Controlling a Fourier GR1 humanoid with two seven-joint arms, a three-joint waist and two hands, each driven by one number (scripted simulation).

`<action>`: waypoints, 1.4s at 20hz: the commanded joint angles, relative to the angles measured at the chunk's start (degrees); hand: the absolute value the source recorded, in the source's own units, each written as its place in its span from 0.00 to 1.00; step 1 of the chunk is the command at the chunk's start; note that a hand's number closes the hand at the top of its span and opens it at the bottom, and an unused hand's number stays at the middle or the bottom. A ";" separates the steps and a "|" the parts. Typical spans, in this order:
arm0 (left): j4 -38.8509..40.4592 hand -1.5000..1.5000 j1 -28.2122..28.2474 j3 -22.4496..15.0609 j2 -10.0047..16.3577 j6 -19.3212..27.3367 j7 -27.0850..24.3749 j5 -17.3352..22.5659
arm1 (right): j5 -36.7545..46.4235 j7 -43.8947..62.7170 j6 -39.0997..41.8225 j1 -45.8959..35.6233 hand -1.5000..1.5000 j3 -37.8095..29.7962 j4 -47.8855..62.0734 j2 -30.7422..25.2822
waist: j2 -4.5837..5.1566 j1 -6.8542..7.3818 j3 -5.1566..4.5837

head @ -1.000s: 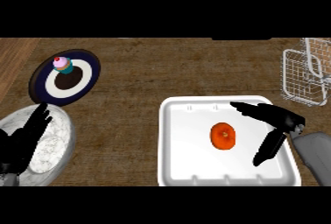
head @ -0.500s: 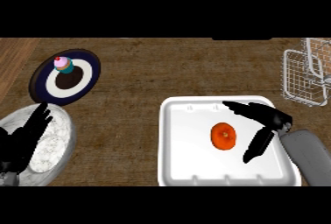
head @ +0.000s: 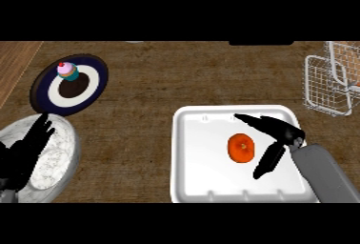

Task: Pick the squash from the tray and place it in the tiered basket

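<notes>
The right hand (head: pixel 283 135) has slid a little further left over the tray since half a second ago, so that its fingers now bracket the squash, which lies where it lay before.

Nearest, at the lower left edge, the left hand (head: pixel 24 153) rests open with its fingers straight and pointing up, over the rim of a round grey-white marbled plate (head: pixel 62 164). At the lower right the grey right forearm (head: pixel 325 175) comes in across the corner of the white rectangular plastic tray (head: pixel 191 164). The right hand is spread wide: one part reaches up and left past the top of the squash, another points down just to the squash's right. It holds nothing, and a strip of white tray shows between it and the squash.

The small round orange squash (head: pixel 240 147) sits on the tray floor, near its middle.

Farther back on the brown wooden counter (head: pixel 158 90), at the left, a dark blue round plate with a white ring (head: pixel 93 78) carries a pink-topped cupcake (head: pixel 67 70) on its far side. At the far right edge stands the white wire tiered basket (head: pixel 325 86), well apart from the tray.
</notes>
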 commanded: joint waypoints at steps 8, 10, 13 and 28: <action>0.17 0.50 1.36 -0.09 -1.49 -0.48 4.07 -1.21 | 5.98 -3.97 -1.89 0.76 1.00 4.20 -1.30 6.30 | 1.10 0.49 -0.31; 1.48 0.50 3.80 -0.24 -3.06 -0.78 0.48 -1.69 | 5.14 -6.45 -4.61 4.76 1.00 2.83 -4.80 6.65 | 0.98 0.04 -0.35; 2.54 0.50 -0.38 0.34 -3.22 -0.09 3.81 -2.02 | 7.45 -11.57 -6.94 2.96 1.00 1.55 1.55 7.04 | 1.25 0.31 -0.30; 1.60 0.50 1.93 1.24 -3.38 -2.01 1.78 -3.15 | 31.22 25.73 -33.26 -7.08 1.00 3.65 -11.96 11.58 | 0.12 0.08 -1.03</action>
